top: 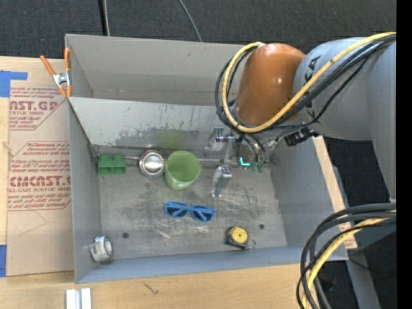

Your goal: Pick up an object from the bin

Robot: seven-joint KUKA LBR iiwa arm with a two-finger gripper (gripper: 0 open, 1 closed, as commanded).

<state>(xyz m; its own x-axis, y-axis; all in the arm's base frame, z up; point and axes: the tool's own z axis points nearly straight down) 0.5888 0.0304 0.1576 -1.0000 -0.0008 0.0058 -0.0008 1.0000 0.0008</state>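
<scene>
1. Gripper (220,161) hangs centre-right of frame, jaws spread wide with nothing between them.
2. Nearest thing: green cup (182,168), mid-frame, just left of the gripper.
3. Judgement: shift left, straddle the cup's wall, and close squarely. Keep clear of the blue sunglasses (189,211) below.

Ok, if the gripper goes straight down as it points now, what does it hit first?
Probably the bare bin floor, just right of the green cup. The gripper sits close beside the cup and depth is unclear, so it might clip the rim.
</scene>
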